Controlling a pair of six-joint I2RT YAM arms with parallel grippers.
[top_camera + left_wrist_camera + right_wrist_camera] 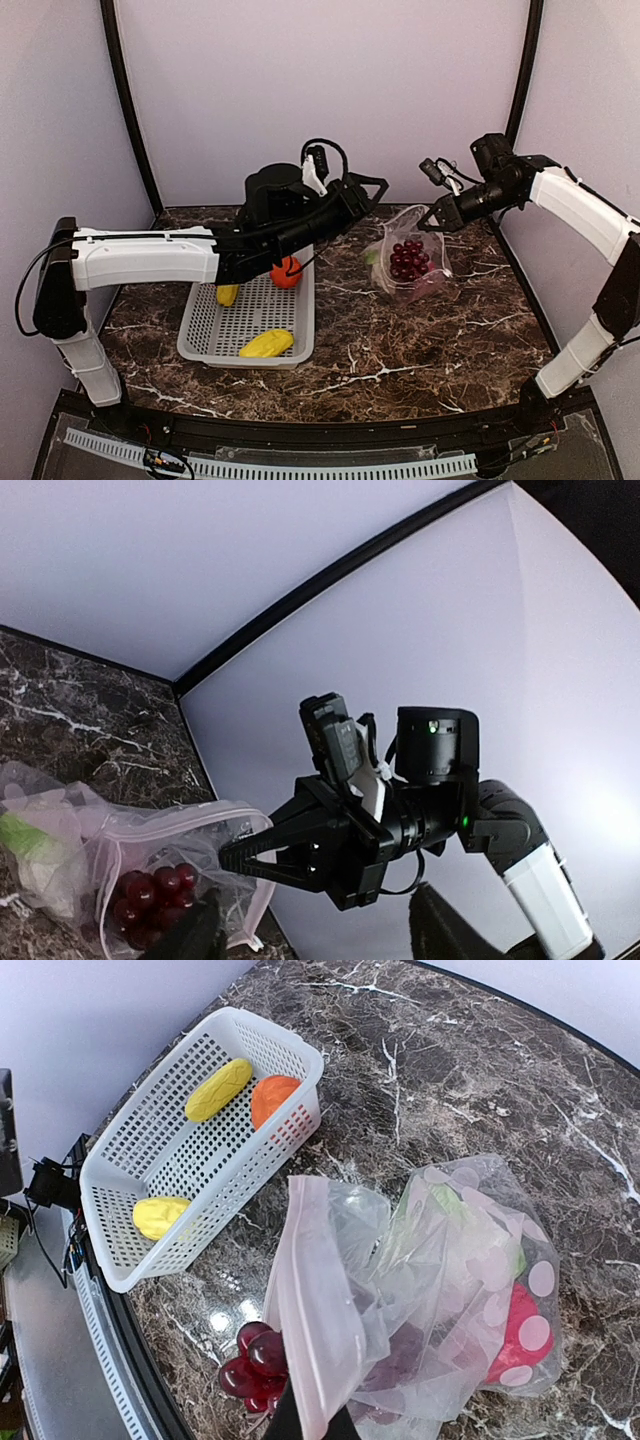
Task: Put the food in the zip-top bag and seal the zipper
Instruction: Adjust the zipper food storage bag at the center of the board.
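Note:
The clear dotted zip-top bag (412, 262) lies on the marble at the right of centre. My right gripper (437, 218) is shut on its pinkish zipper strip (300, 1300) and holds the mouth edge up; its fingers (310, 1425) show at the bottom of the right wrist view. The dark grape bunch (252, 1360) sits at the bag's mouth. The red pepper (515, 1335) and the green-leaved cauliflower (450, 1205) are inside. My left gripper (372, 186) is open and empty, raised left of the bag. Two yellow fruits (267, 343) (228, 294) and the orange piece (287, 272) lie in the basket.
The grey mesh basket (195, 335) stands left of centre under my left arm. The pale back and side walls close in the table. The left wrist view shows my right gripper (232, 860) pinching the bag rim.

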